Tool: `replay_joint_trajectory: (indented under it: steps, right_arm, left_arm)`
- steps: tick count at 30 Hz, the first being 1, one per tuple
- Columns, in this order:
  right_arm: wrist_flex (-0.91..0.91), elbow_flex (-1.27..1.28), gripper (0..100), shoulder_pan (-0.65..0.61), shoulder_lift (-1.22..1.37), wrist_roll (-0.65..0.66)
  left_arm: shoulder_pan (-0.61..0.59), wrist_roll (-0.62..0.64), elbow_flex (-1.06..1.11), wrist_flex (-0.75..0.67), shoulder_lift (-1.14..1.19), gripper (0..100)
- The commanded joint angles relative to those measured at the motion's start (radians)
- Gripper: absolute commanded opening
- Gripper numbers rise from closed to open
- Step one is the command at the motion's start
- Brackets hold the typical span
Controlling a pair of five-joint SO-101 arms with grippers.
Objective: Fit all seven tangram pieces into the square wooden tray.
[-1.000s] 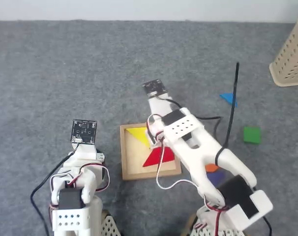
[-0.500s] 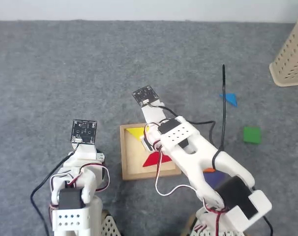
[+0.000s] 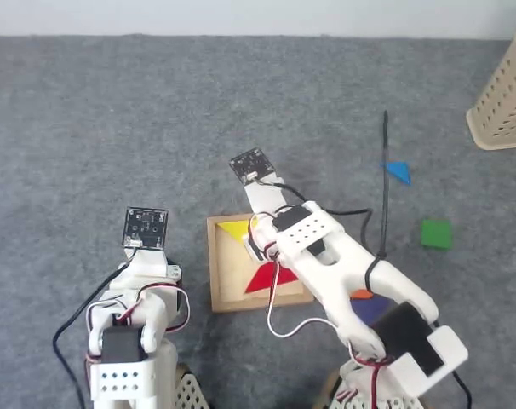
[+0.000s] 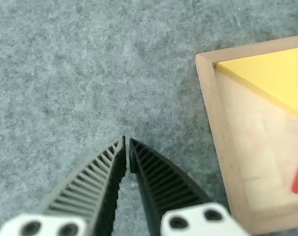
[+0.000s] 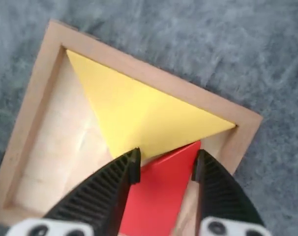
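**A:** What is taking up the most room?

**B:** The grey carpet (image 3: 113,102) is lying all round the wooden tray (image 3: 214,264). The right arm (image 3: 343,264) is leaning over the tray's right half. The left arm (image 3: 134,315) is sitting folded just off the tray's left wall, toward the robot's side.

**A:** Anything else big?

**B:** A beige basket (image 3: 507,94) is standing well apart from the tray, far off to its right and beyond it.

**A:** And inside the tray?

**B:** The yellow triangle (image 5: 139,113) is lying flat, filling the tray's far side with its long edge along that wall. The red triangle (image 5: 163,182) is lying flat right beside it, toward the tray's near right.

**A:** How are the jaws standing?

**B:** The right gripper (image 5: 164,162) is hanging over the tray with its jaws parted, one on each side of the red triangle's end. Whether they are pressing on it, I cannot tell. The left gripper (image 4: 127,143) is hovering over carpet beside the tray's left wall, its jaws pinched almost together.

**A:** The loose pieces?

**B:** The green square (image 3: 436,234) is lying well to the tray's right. The blue triangle (image 3: 398,172) is lying right of the tray and farther out. A purple piece (image 3: 370,308) and an orange piece (image 3: 363,294) are peeking out beside the right arm, near the tray's right wall.
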Motion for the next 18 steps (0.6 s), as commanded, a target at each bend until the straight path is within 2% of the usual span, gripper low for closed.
replay_joint_trajectory:
  steps: [1, 13, 18]
  right_arm:
    - [0.012, 0.012, 16.7, 0.005, -0.007, 0.014]
    - [0.090, 0.011, 16.3, 0.041, -0.058, 0.015]
    - [0.081, 0.005, 4.1, 0.041, -0.018, 0.017]
  left_arm:
    - [-0.002, 0.008, -0.005, 0.006, -0.006, 1]
    - [-0.002, 0.008, -0.005, 0.006, -0.006, 1]
    - [-0.002, 0.008, -0.005, 0.006, -0.006, 1]
